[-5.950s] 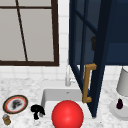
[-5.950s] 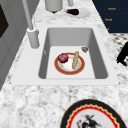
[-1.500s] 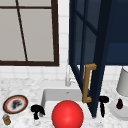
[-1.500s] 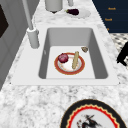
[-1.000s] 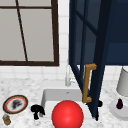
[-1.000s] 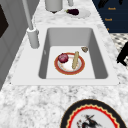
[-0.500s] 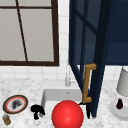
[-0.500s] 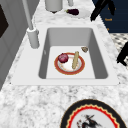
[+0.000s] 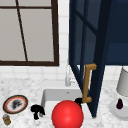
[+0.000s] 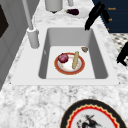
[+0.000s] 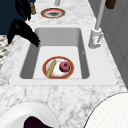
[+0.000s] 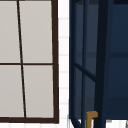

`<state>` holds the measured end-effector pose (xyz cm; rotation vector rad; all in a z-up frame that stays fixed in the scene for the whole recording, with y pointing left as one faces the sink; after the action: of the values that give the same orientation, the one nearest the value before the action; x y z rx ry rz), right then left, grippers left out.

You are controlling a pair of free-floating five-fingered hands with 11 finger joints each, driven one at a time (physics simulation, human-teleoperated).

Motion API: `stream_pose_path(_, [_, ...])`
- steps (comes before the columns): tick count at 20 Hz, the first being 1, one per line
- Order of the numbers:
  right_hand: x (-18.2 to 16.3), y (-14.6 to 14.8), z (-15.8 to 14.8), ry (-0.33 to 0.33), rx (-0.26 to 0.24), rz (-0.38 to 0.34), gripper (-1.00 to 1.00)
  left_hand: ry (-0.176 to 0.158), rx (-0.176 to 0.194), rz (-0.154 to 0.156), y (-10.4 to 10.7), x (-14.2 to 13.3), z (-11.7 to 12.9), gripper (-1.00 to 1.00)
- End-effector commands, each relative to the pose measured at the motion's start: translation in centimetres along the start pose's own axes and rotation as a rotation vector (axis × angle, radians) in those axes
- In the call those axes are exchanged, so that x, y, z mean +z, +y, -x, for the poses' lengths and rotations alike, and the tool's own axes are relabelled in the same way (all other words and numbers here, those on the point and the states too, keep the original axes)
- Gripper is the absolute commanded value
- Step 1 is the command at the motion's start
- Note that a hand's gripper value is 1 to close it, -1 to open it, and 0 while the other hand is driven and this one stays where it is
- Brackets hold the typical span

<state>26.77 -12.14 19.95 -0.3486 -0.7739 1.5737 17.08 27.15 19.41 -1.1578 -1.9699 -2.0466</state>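
Above the sink's (image 10: 100, 62) front rim, our right hand (image 9: 79, 101) sits just left of the lower end of the wooden handle (image 9: 87, 83) on the open navy cabinet door (image 9: 100, 50); from the front we cannot tell whether it touches the handle. Seen from the left side, this hand (image 10: 93, 15) hangs over the far corner of the basin with its fingers (image 10: 88, 25) straight and pressed together, pointing down, holding nothing. Our left hand (image 9: 37, 110) hovers over the worktop (image 9: 25, 85) at the sink's left edge, near a patterned plate (image 9: 15, 104) and a small jar (image 9: 6, 119); its fingers look loosely curled, holding nothing. Down in the basin lies a red-rimmed plate (image 10: 69, 63) carrying a red onion (image 10: 63, 57) and a pale stick-shaped item (image 10: 75, 60) side by side. A red ball (image 9: 67, 115) shows at the sink's front, and an aubergine (image 9: 119, 103) rests on a white plate (image 9: 113, 110) at the right.
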Motion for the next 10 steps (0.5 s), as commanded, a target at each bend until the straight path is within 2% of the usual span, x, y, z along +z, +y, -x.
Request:
stream_pose_path(1, [-1.1, -0.6, -1.9, 0.062, 0.051, -0.03, -1.0, 0.0, 0.0, 0.0, 0.0, 0.0, 0.0, 0.0])
stream_pose_path(6, [-1.0, -2.4, -3.9, 0.129, 0.104, -0.033, -1.0, 0.0, 0.0, 0.0, 0.0, 0.0, 0.0, 0.0])
stream_pose_path(10, [-0.4, -3.4, -5.9, 0.152, 0.13, -0.062, -1.0, 0.0, 0.0, 0.0, 0.0, 0.0, 0.0, 0.0])
